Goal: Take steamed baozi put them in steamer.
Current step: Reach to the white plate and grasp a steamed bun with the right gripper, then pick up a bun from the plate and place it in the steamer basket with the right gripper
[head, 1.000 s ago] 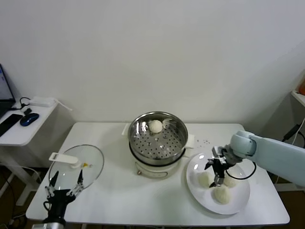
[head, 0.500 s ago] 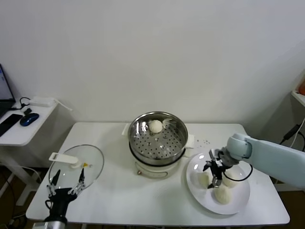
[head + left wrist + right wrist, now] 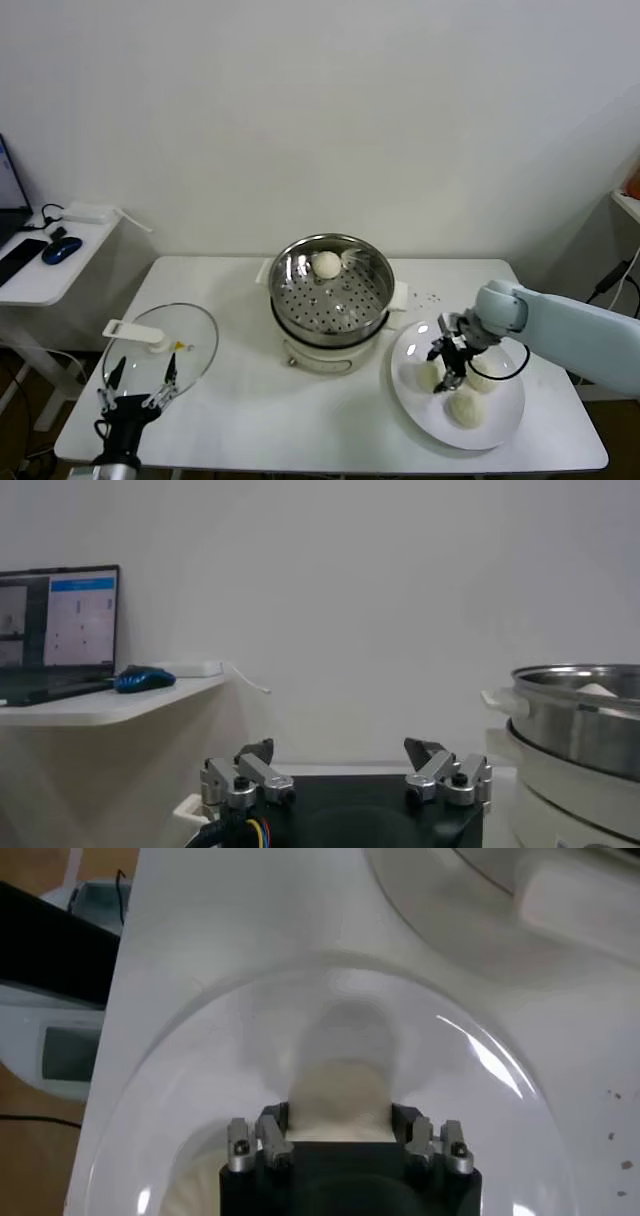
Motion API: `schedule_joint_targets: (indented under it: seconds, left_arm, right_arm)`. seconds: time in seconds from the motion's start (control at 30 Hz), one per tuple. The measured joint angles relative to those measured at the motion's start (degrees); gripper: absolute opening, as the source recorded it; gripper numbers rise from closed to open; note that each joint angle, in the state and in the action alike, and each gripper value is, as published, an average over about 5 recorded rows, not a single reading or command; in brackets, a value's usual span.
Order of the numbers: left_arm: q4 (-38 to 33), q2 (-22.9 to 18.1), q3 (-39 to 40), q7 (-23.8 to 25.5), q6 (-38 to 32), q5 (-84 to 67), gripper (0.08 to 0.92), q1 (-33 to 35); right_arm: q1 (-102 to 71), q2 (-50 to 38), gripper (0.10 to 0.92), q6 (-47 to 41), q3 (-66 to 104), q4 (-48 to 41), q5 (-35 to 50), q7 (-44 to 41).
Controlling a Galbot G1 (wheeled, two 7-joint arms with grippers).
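The steel steamer stands at the table's middle on its white base, with one steamed baozi at the back of its perforated floor. Three more baozi lie on a white plate at the right. My right gripper is down among them, between the left bun and the right bun; a third lies nearer. In the right wrist view its jaws are shut on a cream baozi. My left gripper waits open near the front left corner.
A glass lid with a white handle lies flat at the table's left, just beyond my left gripper. A low side desk with a blue mouse stands further left, and a laptop shows on it in the left wrist view.
My right gripper's jaws have gone from open to shut on a baozi on the plate, shifting slightly toward it. The left arm has not moved.
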Motion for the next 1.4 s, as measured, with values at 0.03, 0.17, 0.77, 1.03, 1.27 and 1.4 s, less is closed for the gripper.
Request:
schedule_joint_targets:
  seconds: [0.03,0.17,0.77,1.03,1.27,1.4]
  left_arm:
    - [0.0,0.0,0.0,0.0,0.0,0.0,0.823,0.0]
    - [0.2,0.2,-0.1,0.1,0.0,0.0,0.823,-0.1]
    - [0.3,0.5,0.1,0.4,0.2,0.1,0.823,-0.4]
    - [0.2,0.5,0.6,0.3,0.4,0.3,0.823,-0.6]
    - [-0.6,0.0,1.5,0.6,0.3,1.4,0.823,-0.7]
    - [-0.8,-0.2,1.9,0.7,0.2,2.1,0.823,-0.7]
  right_arm:
    - [0.4,-0.2,0.666,0.0,-0.1,0.2,0.2,-0.1]
    - [2.6,-1.0,0.666,0.1,-1.1,1.0,1.4,-0.5]
    - [31.0,-2.7,0.684,0.9,-18.0,9.2,17.1,-2.2]
    - [39.9,2.8,0.687,-0.1,-22.4,9.6,25.3,-1.5]
    - [40.4,10.6,0.687,-1.0,-20.9,5.6,28.7,-0.3]
    - [39.1,15.8,0.687,-1.4,-19.4,1.6,29.4,0.2]
